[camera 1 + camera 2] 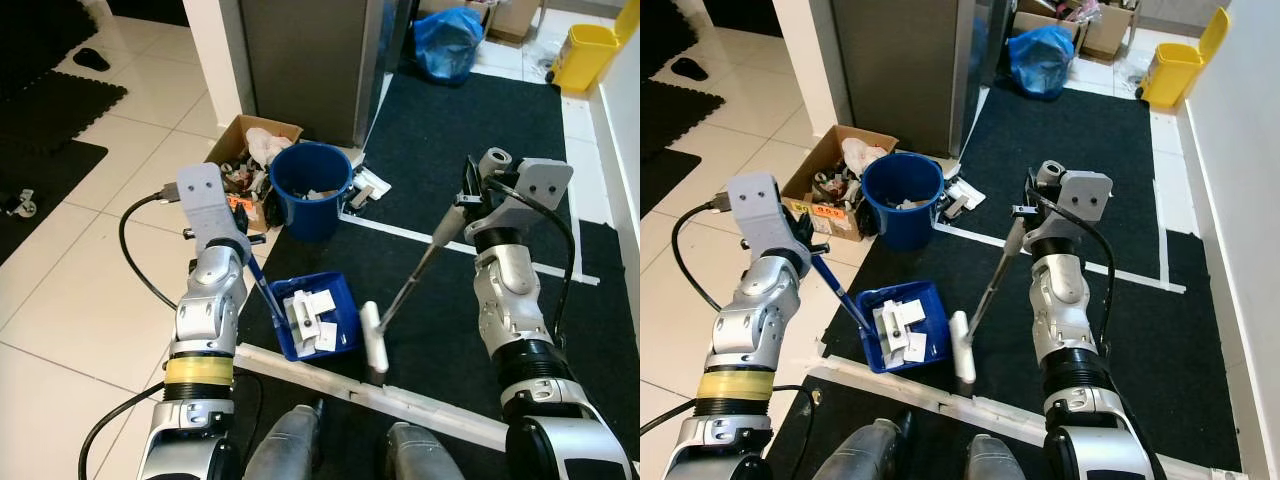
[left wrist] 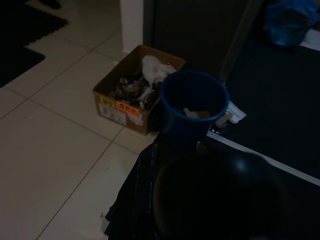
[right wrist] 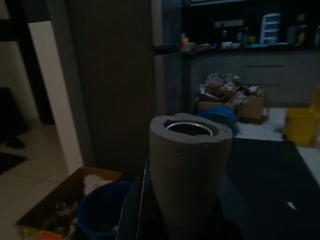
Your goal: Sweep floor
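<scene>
On dark carpet beside pale tile, we grip a broom point(image 1: 410, 290) in our closed right gripper point(image 1: 468, 200) and a paper-filled blue dustpan point(image 1: 318, 315) by its handle below our clamped left gripper point(image 1: 232, 232), next likely tipping it into the blue bucket point(image 1: 311, 188) just beyond.

Silver jointed arms, grey wrist camera housings, looping black cables, yellow tape band around left forearm point(image 1: 197, 370).

Glossy blue plastic bucket point(image 1: 311, 189) and dustpan point(image 1: 318, 314); matt dark carpet point(image 1: 470, 130); glossy pale floor tiles point(image 1: 70, 270); brown cardboard box point(image 1: 238, 140); grey foam-sleeved metal broom handle point(image 3: 186, 165).
</scene>
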Robot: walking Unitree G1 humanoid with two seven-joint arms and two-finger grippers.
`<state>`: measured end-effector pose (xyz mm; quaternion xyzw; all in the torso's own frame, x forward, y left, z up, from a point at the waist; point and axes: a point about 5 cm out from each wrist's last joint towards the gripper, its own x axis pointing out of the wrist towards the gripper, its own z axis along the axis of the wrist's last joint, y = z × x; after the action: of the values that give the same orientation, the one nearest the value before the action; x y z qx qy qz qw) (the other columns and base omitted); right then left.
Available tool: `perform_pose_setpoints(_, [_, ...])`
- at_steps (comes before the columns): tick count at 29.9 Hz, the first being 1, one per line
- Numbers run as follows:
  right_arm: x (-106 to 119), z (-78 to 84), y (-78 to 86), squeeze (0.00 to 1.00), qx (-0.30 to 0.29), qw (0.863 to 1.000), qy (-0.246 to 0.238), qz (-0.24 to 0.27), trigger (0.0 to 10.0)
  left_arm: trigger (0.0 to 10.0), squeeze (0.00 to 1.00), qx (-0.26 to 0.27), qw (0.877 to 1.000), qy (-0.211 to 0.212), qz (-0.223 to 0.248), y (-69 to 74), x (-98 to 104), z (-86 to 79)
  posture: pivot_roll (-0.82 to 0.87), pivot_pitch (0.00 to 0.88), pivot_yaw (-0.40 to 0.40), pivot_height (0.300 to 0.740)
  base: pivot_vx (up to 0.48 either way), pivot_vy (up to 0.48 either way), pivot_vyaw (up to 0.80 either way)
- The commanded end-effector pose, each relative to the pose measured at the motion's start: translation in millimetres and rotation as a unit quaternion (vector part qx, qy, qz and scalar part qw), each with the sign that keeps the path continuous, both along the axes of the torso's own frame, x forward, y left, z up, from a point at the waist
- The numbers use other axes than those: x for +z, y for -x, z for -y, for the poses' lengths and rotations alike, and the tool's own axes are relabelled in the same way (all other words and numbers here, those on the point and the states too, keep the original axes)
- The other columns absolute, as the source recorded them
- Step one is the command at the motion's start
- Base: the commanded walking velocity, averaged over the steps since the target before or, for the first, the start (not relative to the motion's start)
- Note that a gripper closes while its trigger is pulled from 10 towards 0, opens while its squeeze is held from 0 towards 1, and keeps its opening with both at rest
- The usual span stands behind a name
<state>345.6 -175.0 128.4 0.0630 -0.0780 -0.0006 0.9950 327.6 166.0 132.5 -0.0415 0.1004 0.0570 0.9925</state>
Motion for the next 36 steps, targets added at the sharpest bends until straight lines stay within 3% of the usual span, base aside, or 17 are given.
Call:
perform_pose_setpoints(1, [13.3,8.8,1.2,0.00,-0.018,0.999,0.008,0.038,10.0,10.0,0.00,-0.012,0.998,-0.003,0.053,-3.8,23.0,1.0,-0.02,0.089,-0.016,0.740,0.000,0.000,0.00])
perform_pose_setpoints(4, [20.0,13.0,2.0,0.00,-0.024,0.998,0.022,0.055,10.0,10.0,0.00,-0.011,0.998,-0.002,0.060,-3.1,26.1,-0.7,-0.02,0.090,-0.017,0.740,0.000,0.000,0.00])
perform_pose_setpoints(5, [36.6,24.8,2.0,0.00,-0.044,0.995,0.026,0.087,10.0,10.0,0.00,-0.012,0.998,0.000,0.063,-2.1,29.6,-1.9,-0.02,0.090,-0.016,0.740,0.000,0.000,0.00])
perform_pose_setpoints(9, [52.5,36.1,2.2,0.00,-0.065,0.990,0.035,0.117,10.0,10.0,0.00,-0.014,0.997,-0.002,0.070,-1.9,33.9,-1.7,-0.02,0.090,-0.015,0.740,0.000,0.000,0.00])
perform_pose_setpoints(12, [63.0,46.3,2.9,0.00,-0.089,0.986,0.040,0.136,10.0,10.0,0.00,-0.024,0.994,-0.023,0.102,-2.7,47.4,2.7,-0.02,0.090,-0.015,0.740,0.000,0.000,0.00])
perform_pose_setpoints(19, [61.6,49.8,5.8,0.00,-0.110,0.983,0.056,0.138,10.0,10.0,0.00,-0.047,0.985,-0.034,0.165,-4.4,78.6,10.8,-0.02,0.092,-0.014,0.740,0.112,0.000,0.00])
perform_pose_setpoints(36, [49.8,49.2,7.5,0.00,-0.125,0.983,0.061,0.118,10.0,10.0,0.00,-0.075,0.969,-0.019,0.237,-4.7,132.0,21.3,-0.02,0.096,-0.005,0.740,0.438,0.000,0.00])
